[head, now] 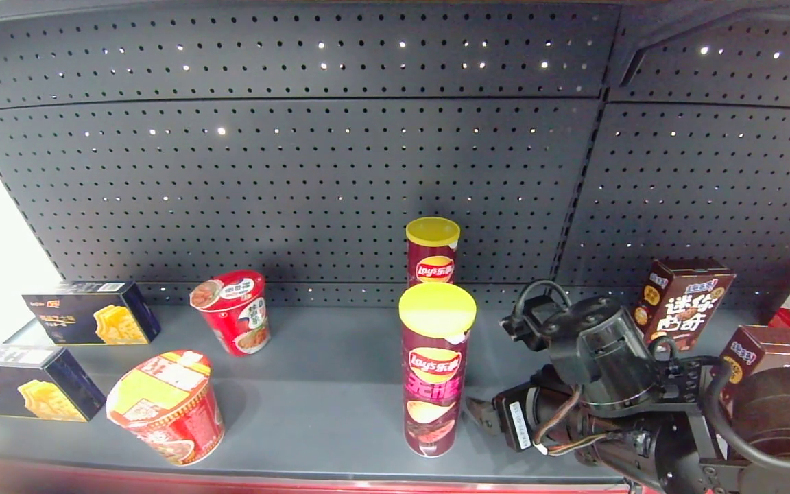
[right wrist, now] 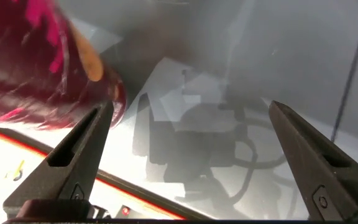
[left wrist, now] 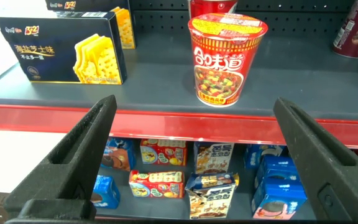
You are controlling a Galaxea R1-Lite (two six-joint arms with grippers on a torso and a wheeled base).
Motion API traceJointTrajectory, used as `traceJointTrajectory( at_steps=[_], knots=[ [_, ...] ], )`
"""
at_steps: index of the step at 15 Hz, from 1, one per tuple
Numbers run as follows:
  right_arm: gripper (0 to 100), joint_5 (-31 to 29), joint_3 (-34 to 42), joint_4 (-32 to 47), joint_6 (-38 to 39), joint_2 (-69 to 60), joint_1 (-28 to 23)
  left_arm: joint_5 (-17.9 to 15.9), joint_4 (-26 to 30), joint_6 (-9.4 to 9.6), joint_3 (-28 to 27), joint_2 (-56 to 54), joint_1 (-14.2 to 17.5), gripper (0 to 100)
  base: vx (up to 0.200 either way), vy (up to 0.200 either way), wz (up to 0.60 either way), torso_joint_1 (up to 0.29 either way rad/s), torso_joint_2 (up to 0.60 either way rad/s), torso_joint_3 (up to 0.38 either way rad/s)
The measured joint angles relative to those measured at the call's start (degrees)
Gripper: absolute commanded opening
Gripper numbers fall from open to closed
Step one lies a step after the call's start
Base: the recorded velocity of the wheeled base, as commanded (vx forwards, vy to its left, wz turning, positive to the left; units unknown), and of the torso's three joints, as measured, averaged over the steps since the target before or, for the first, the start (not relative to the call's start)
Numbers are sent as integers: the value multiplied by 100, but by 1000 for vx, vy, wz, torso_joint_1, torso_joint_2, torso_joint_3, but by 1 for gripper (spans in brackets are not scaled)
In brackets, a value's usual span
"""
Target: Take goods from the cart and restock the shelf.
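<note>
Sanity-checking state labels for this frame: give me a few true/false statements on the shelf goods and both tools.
1. Two chip cans stand upright, one behind the other. True: front can, rear can.
2. The right tool is shut on the front can. False: the right tool is open, with the can beside it, not gripped.
3. The left tool is open. True.
4. Both noodle cups lie on their sides. False: front cup and rear cup stand upright on the shelf.
5. The cans have red lids. False: the lids are yellow.
</note>
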Motion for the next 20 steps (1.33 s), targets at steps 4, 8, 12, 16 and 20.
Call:
traceJointTrajectory(
  at_steps=[4, 8, 12, 16, 20],
  knots=[
    [100, -63, 188, 1, 23, -171, -116, 2, 2, 2, 0, 0, 0, 100, 0, 0, 0, 0, 0, 0],
    [100, -66, 268, -7, -15, -386, -321, 2, 2, 0, 0, 0, 0, 100, 0, 0, 0, 0, 0, 0],
    [100, -72, 391, -311, -1, -477, -414, 0, 0, 2, 0, 0, 2, 100, 0, 0, 0, 0, 0, 0],
    [100, -59, 527, -356, -91, -592, -573, 0, 2, 2, 0, 0, 2, 100, 0, 0, 0, 0, 0, 0],
    [100, -6, 518, -352, -557, -920, -901, 2, 2, 2, 0, 0, 0, 100, 0, 0, 0, 0, 0, 0]
  ],
)
